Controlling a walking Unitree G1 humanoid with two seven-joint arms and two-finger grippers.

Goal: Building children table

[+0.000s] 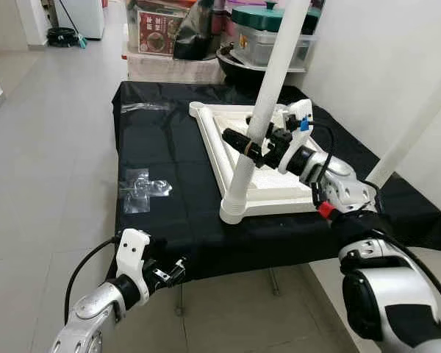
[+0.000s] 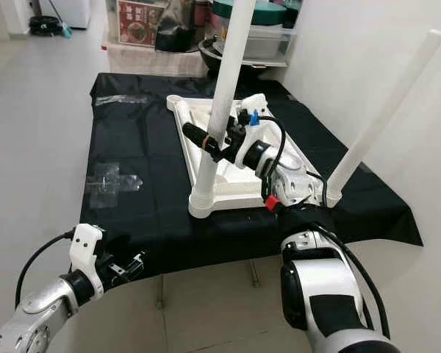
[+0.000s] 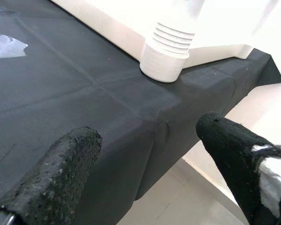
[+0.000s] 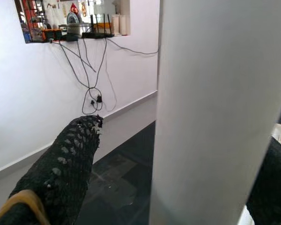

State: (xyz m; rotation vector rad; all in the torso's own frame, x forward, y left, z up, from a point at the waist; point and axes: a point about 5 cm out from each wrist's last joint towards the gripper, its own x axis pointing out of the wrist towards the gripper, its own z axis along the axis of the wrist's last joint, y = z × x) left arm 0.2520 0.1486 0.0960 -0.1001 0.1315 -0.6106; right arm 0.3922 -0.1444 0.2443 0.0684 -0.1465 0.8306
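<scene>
Right eye view is showing the right gripper holding its two black fingers open around the near table leg, which is rising steeply, almost upright, from the corner socket of the upturned white tabletop lying on the black cloth. That arm is plainly the nearer one. Off the cloth's near edge, the left gripper is hanging low with fingers spread apart, well away from the leg.

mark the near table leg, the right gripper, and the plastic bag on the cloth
near table leg (image 1: 273,70), left eye view, mid shaft above the gripper.
right gripper (image 1: 244,145), left eye view, fingertips at the leg.
plastic bag (image 1: 141,188), left eye view, its middle.
</scene>
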